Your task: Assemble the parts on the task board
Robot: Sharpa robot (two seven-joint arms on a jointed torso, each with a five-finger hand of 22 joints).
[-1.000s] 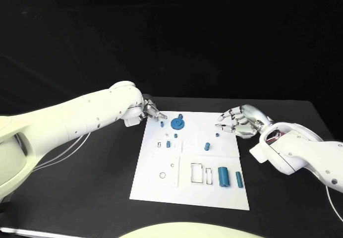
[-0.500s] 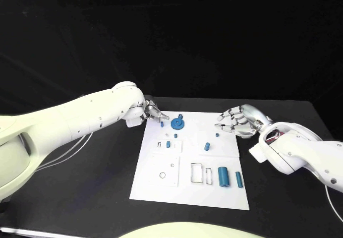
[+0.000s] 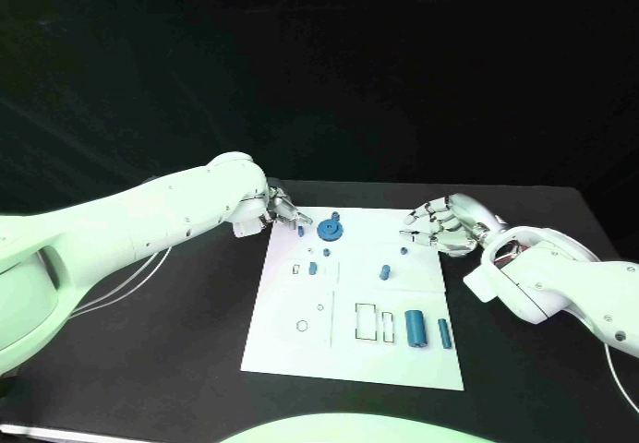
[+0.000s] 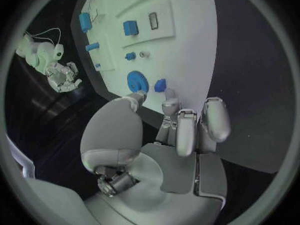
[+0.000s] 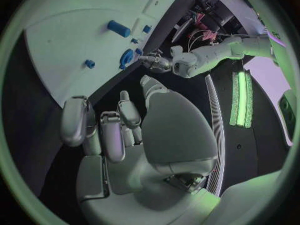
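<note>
Resting flat on the black worktop (image 3: 160, 351), the white task board (image 3: 353, 355) lies between the two arms with the blue parts spread over it. The left hand (image 3: 276, 209) hovers at the board's far left corner, fingers (image 4: 215, 117) loosely curled and apart, with nothing seen in them; its fingertips sit just beside the round blue gear (image 3: 331, 228), and from the left wrist view they appear close to it but not gripping it. A small blue peg (image 3: 302, 231) stands just beside that gear, near the board's left edge. The right hand (image 3: 440, 226) hangs over the far right edge of the board, fingers bent inward yet separated, empty as far as the right wrist view shows. Just off its fingertips a tiny blue piece (image 3: 404, 249) sits on the board. Nearer the middle lie a short blue piece (image 3: 313, 269) beside a small rectangular outline and another blue piece (image 3: 385, 272) to its right. At the near right of the board a thick blue cylinder (image 3: 415, 329) and a thinner blue bar (image 3: 445, 333) lie side by side, lengthwise, next to two rectangular cut-outs (image 3: 367, 321).
</note>
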